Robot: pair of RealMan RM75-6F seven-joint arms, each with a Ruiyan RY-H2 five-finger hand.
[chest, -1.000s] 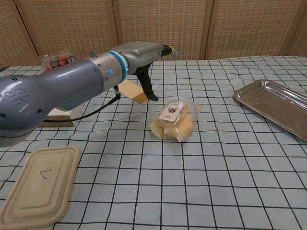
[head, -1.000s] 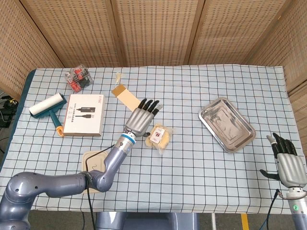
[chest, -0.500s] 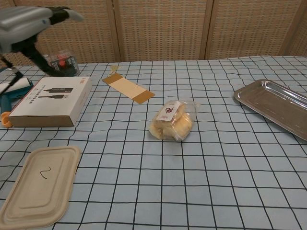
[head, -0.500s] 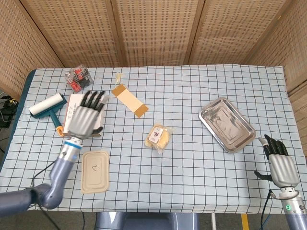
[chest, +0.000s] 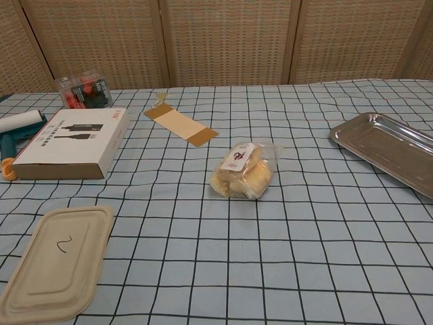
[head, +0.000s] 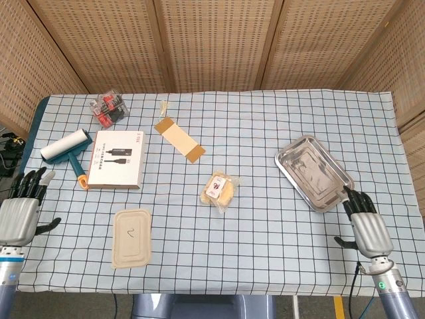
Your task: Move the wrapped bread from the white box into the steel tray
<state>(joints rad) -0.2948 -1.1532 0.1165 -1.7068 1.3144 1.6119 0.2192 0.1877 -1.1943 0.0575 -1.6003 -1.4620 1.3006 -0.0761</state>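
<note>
hands at the near table edge: left hand and right hand both empty, fingers apart. wrapped bread on the cloth mid-table, between white box and steel tray, touching neither.

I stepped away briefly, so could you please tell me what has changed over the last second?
The left hand pulled back from beside the wrapped bread to the table's near-left edge, holding nothing. The right hand moved inward, toward the steel tray. The bread, tray, white box and the other items stayed put.
</note>
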